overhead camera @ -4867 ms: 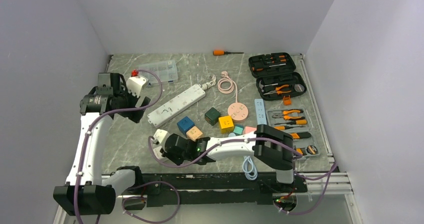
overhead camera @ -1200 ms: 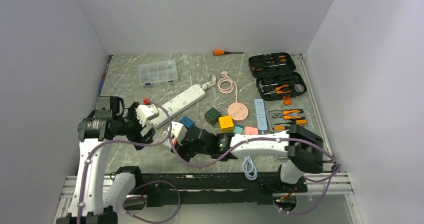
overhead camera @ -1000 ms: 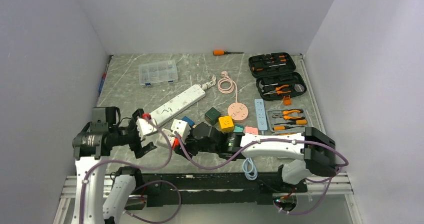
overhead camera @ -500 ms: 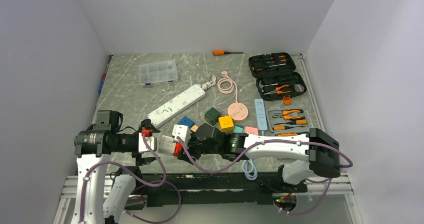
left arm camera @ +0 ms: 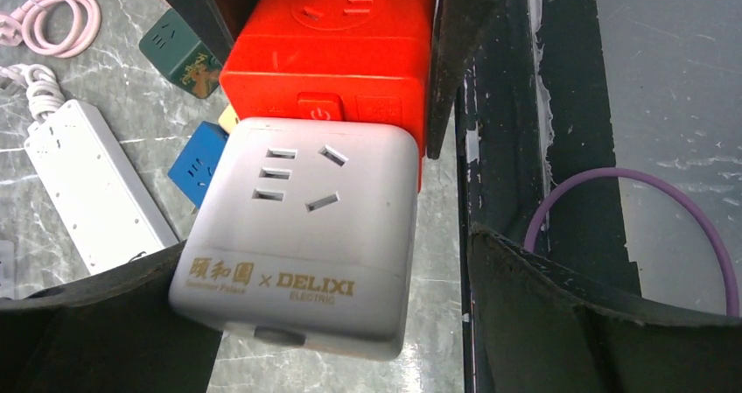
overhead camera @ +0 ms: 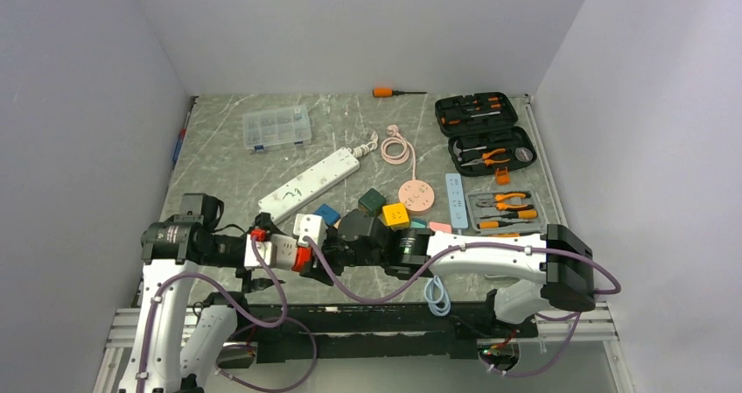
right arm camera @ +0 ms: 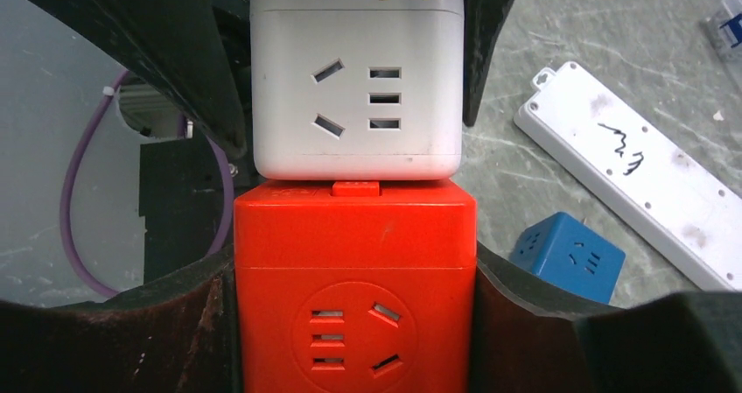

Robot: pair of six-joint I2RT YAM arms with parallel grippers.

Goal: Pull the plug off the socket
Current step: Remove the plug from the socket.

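The grey marble surface (overhead camera: 219, 148) carries an open tool case (overhead camera: 486, 130) at 2 o'clock. A white power strip (overhead camera: 311, 181) lies slantwise near the centre, and a clear organizer (overhead camera: 276, 128) sits at 11 o'clock. A pink round socket (overhead camera: 415, 195) is just right of centre. Loose green (overhead camera: 371, 203), yellow (overhead camera: 395, 216) and blue (overhead camera: 325, 214) cubes lie just beyond the two wrists, the blue one nearest.

At about 7 o'clock, over the near edge, the left end effector (left arm camera: 337, 253) is open around a white cube (left arm camera: 297, 262). The right end effector (right arm camera: 354, 262) grips a red cube (right arm camera: 354, 323) from the opposite side.

The two cubes meet face to face, with a small red tab at the seam. The white cube bears three-pin and two-pin slots and gold DELIXI lettering. The red cube shows a round socket face.
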